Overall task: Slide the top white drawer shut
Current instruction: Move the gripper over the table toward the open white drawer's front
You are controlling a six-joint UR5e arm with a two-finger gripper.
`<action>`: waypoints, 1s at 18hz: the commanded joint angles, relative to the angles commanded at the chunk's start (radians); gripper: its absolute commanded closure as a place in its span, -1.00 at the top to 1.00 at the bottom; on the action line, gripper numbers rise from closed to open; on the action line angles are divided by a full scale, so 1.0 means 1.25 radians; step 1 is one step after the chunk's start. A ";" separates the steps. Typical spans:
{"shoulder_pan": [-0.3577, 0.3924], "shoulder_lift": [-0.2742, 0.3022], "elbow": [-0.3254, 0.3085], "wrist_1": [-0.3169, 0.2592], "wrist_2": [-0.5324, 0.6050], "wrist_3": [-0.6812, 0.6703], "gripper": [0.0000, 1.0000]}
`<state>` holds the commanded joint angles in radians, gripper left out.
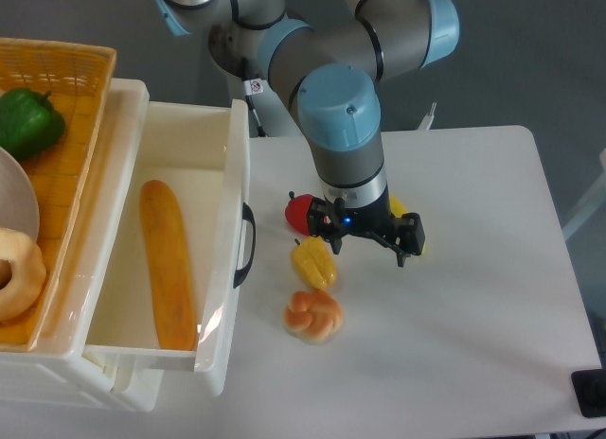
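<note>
Top drawer [185, 136] pulled well out of the white cabinet [57, 382] at the left of the table [473, 344], its front panel facing right with the black handle [247, 245] on the outside. Inside, one long baguette [168, 264] lying lengthwise on the drawer floor, slanting, its near end against the right wall. On top of the cabinet, just left of the drawer, an orange basket [71, 165] holding a green pepper [28, 122], a bagel [17, 273] and the edge of a pale bowl [19, 207]. Right of the handle and apart from it, a cluster on the table: a red item [301, 213] partly behind the arm, a yellow pepper [314, 262] below it, a knotted bun [313, 315] lower still, and another yellow piece [398, 209] mostly hidden behind the tool. Gripper [367, 250] hanging over the table among this cluster, pointing downward, well right of the drawer front and touching none of it. Fingers seen from above, one on either side below the wrist, spread wide open. Nothing visibly held. Arm [346, 108] reaching in from the top edge.
</note>
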<state>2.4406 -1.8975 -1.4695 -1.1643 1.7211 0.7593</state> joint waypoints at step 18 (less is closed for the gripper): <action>-0.053 -0.005 -0.060 0.005 0.006 -0.041 1.00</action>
<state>2.3747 -1.9037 -1.5447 -1.1582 1.7288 0.7087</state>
